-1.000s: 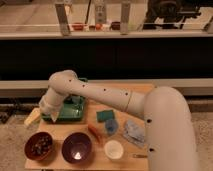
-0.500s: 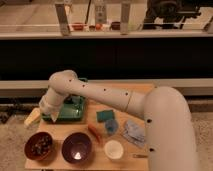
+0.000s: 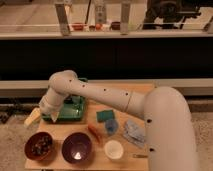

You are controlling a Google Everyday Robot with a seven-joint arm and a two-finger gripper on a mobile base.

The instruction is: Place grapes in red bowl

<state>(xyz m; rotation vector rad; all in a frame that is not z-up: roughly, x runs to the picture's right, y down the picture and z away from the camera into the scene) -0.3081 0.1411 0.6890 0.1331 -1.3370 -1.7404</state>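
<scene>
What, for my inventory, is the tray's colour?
Green tray, best in the camera view; gripper beside its left edge.

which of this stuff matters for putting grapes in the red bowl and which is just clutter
For the job: grapes, already in the red bowl; gripper, beside the green tray's left edge, near that bowl.

Just lying about: purple bowl, white bowl, green tray, teal sponge, orange piece, blue packet.
</scene>
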